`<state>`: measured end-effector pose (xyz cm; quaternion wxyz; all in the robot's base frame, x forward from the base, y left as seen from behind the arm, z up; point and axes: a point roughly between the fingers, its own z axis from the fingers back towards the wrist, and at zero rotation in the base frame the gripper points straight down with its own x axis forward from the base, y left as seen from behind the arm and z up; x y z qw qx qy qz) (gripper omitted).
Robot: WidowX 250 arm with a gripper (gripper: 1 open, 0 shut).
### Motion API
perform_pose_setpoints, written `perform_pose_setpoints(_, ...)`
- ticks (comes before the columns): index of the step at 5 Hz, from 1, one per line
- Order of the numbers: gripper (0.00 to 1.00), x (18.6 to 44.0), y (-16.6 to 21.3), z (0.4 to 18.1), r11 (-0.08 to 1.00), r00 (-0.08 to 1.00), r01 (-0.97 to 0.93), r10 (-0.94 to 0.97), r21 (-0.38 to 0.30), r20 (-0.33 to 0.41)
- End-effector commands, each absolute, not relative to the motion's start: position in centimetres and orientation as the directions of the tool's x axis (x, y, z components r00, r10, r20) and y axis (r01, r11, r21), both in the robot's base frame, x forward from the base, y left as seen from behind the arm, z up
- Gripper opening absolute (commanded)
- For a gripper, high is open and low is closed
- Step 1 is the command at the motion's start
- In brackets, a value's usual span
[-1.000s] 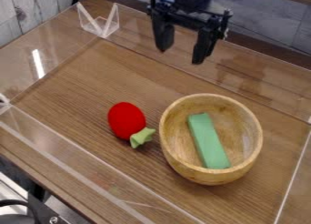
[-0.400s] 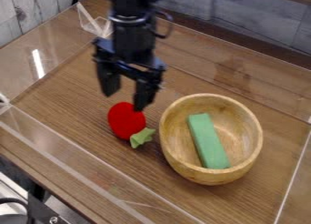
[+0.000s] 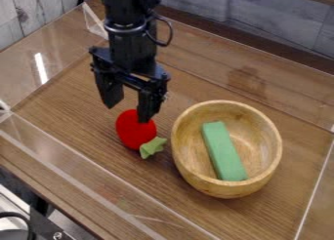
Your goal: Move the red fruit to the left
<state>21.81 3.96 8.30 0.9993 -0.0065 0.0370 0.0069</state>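
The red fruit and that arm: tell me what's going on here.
A single robot arm has its gripper pointing down with jaws open, right over the red fruit, which lies on the wooden table. Nothing is gripped yet. To the right of the fruit, a wooden bowl holds a green block. The fruit has not yet been shifted left.

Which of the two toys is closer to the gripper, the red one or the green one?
The red fruit: it lies on the table directly under the open gripper. The green block lies farther right, inside the wooden bowl.
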Motion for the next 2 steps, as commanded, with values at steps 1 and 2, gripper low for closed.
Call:
perform_pose_setpoints(1, 1.0, 23.37, 3.9, 8.52, 1.0, 0.999, -0.005, 0.005, -0.002, -0.037)
perform_pose_setpoints(2, 1.0, 22.66, 4.51, 8.2, 1.0, 0.999, 0.027, -0.027, -0.001, -0.039)
